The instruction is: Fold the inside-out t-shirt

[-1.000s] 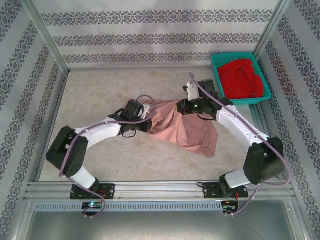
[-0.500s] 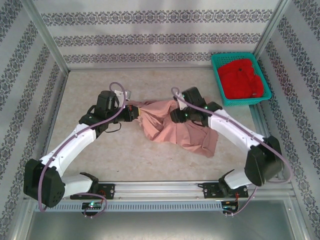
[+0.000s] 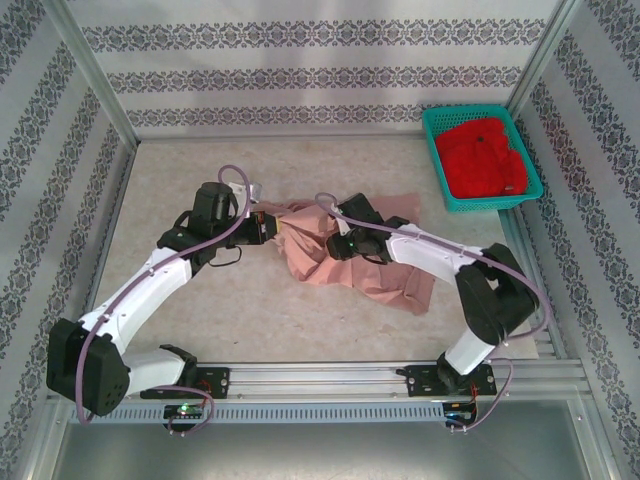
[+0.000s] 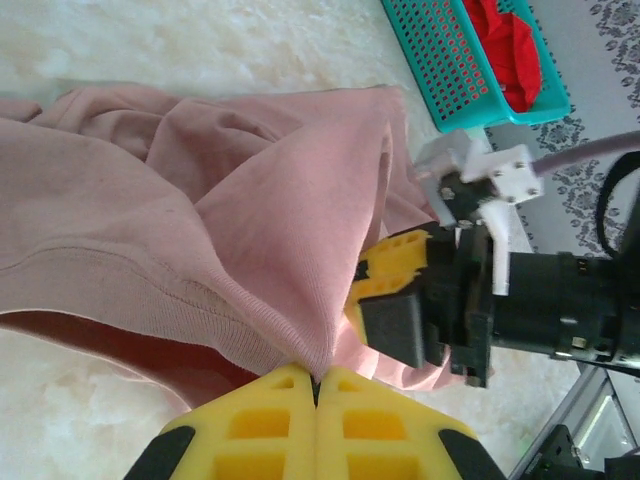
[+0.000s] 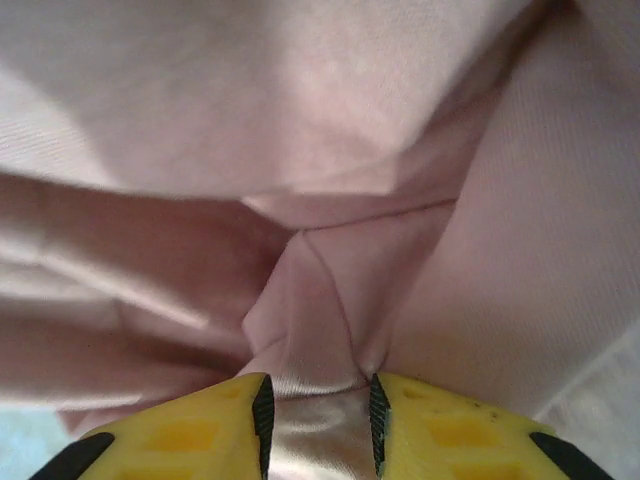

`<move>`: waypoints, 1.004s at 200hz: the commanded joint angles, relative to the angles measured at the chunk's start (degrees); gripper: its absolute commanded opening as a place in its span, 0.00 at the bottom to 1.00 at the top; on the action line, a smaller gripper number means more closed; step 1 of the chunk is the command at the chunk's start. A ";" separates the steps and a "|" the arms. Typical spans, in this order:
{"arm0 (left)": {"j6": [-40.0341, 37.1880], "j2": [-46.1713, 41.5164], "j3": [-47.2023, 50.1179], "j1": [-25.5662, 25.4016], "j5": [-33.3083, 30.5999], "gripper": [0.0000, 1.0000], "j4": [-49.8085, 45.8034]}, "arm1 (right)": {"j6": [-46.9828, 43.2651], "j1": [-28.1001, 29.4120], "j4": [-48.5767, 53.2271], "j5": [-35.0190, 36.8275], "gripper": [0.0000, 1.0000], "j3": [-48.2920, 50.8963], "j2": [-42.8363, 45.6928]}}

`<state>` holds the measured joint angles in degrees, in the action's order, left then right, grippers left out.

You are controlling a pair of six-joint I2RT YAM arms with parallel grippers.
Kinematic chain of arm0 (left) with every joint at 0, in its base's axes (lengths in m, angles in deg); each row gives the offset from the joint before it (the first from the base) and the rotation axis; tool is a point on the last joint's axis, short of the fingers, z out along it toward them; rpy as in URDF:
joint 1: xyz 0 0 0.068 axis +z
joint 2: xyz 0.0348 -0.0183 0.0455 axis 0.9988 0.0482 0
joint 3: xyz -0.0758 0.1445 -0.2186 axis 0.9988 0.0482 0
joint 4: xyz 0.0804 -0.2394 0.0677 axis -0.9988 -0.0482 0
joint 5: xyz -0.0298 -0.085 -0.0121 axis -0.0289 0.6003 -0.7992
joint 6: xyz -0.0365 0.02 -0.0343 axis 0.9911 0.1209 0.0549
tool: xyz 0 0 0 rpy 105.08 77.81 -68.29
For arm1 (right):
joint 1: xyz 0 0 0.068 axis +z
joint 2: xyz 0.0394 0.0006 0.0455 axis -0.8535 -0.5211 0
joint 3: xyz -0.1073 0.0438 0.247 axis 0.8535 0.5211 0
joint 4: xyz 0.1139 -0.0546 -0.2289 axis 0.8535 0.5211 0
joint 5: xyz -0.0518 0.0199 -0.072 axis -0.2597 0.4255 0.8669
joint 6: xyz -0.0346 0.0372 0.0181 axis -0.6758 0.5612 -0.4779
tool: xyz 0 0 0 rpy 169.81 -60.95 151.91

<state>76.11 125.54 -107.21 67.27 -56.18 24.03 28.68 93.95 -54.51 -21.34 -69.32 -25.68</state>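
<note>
Pinching one pink t-shirt (image 3: 395, 280): one tool, left tool (image 4: 315, 380) on its hem, right tool (image 5: 316, 398) still closing on a fold

**No legible markings found**

No text, label, brand or number can be read anywhere. The inside-out t-shirt (image 3: 398, 282) shows plain cloth. The teal basket (image 3: 437, 160) at the far right corner of the table (image 3: 200, 180) bears no lettering. The wall bands (image 3: 300, 78) are ornamental pattern only.
</note>
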 commanded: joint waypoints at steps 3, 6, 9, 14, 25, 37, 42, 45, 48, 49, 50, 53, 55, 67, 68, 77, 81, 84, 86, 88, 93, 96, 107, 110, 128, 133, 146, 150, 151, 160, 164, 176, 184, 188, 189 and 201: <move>0.71 -3.19 0.76 1.30 -3.46 0.00 -1.76 | -0.05 -1.22 -1.20 1.58 0.22 -0.88 1.27; 0.71 -3.35 0.84 1.46 -3.82 0.00 -1.80 | -0.11 -1.35 -1.37 1.43 0.19 -0.42 1.84; 0.77 -3.51 0.93 1.51 -4.18 0.00 -1.88 | -0.20 -1.42 -1.18 1.33 0.14 -0.07 2.32; 0.80 -3.76 1.03 1.81 -4.94 0.00 -2.11 | -0.38 -1.68 -0.95 0.92 0.07 0.75 3.29; 0.84 -4.46 1.37 2.24 -7.17 0.00 -2.86 | -0.90 -1.93 -0.91 -1.04 0.00 2.91 6.32; 0.60 -4.98 1.59 2.72 -9.85 0.00 -4.18 | -0.80 -2.28 -1.10 -3.11 0.00 5.74 10.65; 0.33 -5.19 1.56 2.80 -11.18 0.00 -4.88 | -0.41 -2.65 -1.41 -4.24 0.00 6.90 12.60; 0.13 -5.27 1.60 2.82 -11.85 0.00 -5.33 | -0.16 -2.92 -1.56 -5.07 0.00 7.61 13.75; -0.10 -5.32 1.70 2.79 -12.51 0.00 -5.79 | 0.11 -3.23 -1.89 -5.96 0.00 8.31 14.82; -0.18 -5.35 1.74 2.81 -12.72 0.00 -5.91 | 0.24 -3.38 -1.94 -6.29 0.00 8.52 15.22; -0.22 -5.32 1.80 2.82 -12.87 0.00 -6.01 | 0.39 -3.46 -2.01 -6.53 0.00 8.75 15.55; -0.40 -5.42 1.95 2.83 -13.41 0.00 -6.35 | 0.84 -3.69 -2.43 -7.29 0.00 9.44 16.59; -0.47 -5.41 2.08 2.83 -13.73 0.00 -6.50 | 1.19 -3.93 -2.56 -7.90 0.00 9.89 17.05; -0.86 -5.31 2.84 2.82 -14.48 0.00 -6.99 | 2.89 -5.04 -4.19 -11.08 0.00 12.24 20.59; -0.87 -5.30 2.92 2.82 -14.54 0.00 -6.99 | 2.99 -5.08 -4.27 -11.26 0.00 12.42 20.87; -0.78 -4.97 3.52 2.82 -14.22 0.00 -6.99 | 3.77 -5.29 -4.99 -11.85 0.00 13.49 22.35; -0.81 -4.86 3.71 2.78 -13.62 0.00 -6.92 | 3.63 -5.03 -5.41 -12.04 0.00 13.63 22.50; -0.72 -4.68 3.75 2.82 -13.23 0.00 -6.86 | 3.58 -4.77 -5.56 -11.82 0.00 13.60 22.46; -0.73 -4.65 3.78 2.83 -12.85 0.00 -6.82 | 3.54 -4.42 -5.56 -11.51 0.00 13.46 22.29; -0.66 -4.58 3.84 2.83 -12.56 0.00 -6.75 | 3.49 -4.06 -5.58 -11.13 0.00 13.32 22.05; -0.48 -4.50 3.89 2.81 -11.89 0.00 -6.53 | 3.18 -3.00 -5.60 -9.94 0.00 12.60 21.14; -0.43 -4.50 3.99 2.82 -11.59 0.00 -6.35 | 2.95 -2.42 -5.54 -9.19 0.04 12.02 20.49; 0.00 -4.58 4.06 2.82 -11.11 0.00 -5.87 | 2.36 0.41 -5.27 -5.35 0.26 9.50 16.97; 0.00 -4.61 4.05 2.80 -11.05 0.00 -5.77 | 2.22 1.05 -5.27 -4.32 0.30 8.79 15.95; -0.14 -4.77 3.58 2.81 -10.95 0.00 -6.01 | 1.86 3.24 -5.29 -0.37 0.45 4.48 9.81; -0.25 -4.83 3.41 2.82 -10.97 0.00 -6.10 | 1.57 3.73 -5.21 0.33 0.46 3.32 8.27; -0.43 -4.91 3.23 2.83 -10.74 0.00 -6.15 | 0.80 4.67 -5.02 2.55 0.48 0.86 4.09; -0.48 -4.91 3.18 2.82 -10.66 0.00 -6.13 | 0.58 4.86 -4.90 3.34 0.48 0.12 2.75; -0.50 -4.93 3.23 2.82 -10.61 0.00 -6.12 | 0.52 4.88 -4.98 3.47 0.48 -0.02 2.59; -0.53 -4.81 3.29 2.82 -10.57 0.00 -6.03 | -0.20 5.00 -4.33 4.58 0.47 -1.70 -0.50; -0.56 -4.82 3.27 2.82 -10.48 0.00 -6.02 | -0.47 4.99 -3.99 5.29 0.46 -2.32 -1.61; -0.81 -4.86 3.19 2.75 -10.38 0.00 -6.06 | -1.28 4.93 -3.19 7.22 0.41 -3.66 -4.16; -0.94 -4.99 3.25 2.75 -10.51 0.00 -6.27 | -2.00 4.78 -2.57 8.22 0.37 -4.23 -5.07; -1.03 -5.12 3.21 2.82 -10.62 0.00 -6.28 | -2.23 4.69 -2.26 8.79 0.35 -4.36 -5.27; -1.00 -5.12 3.19 2.83 -10.64 0.00 -6.28 | -2.29 4.71 -2.21 8.91 0.35 -4.37 -5.33; -1.18 -5.46 3.41 2.78 -10.87 0.00 -6.29 | -3.24 4.35 -1.57 9.66 0.30 -4.38 -5.33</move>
<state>76.05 121.21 -103.43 69.48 -67.04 18.50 28.11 98.71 -58.75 -16.99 -72.01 -30.53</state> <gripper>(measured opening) 0.049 0.345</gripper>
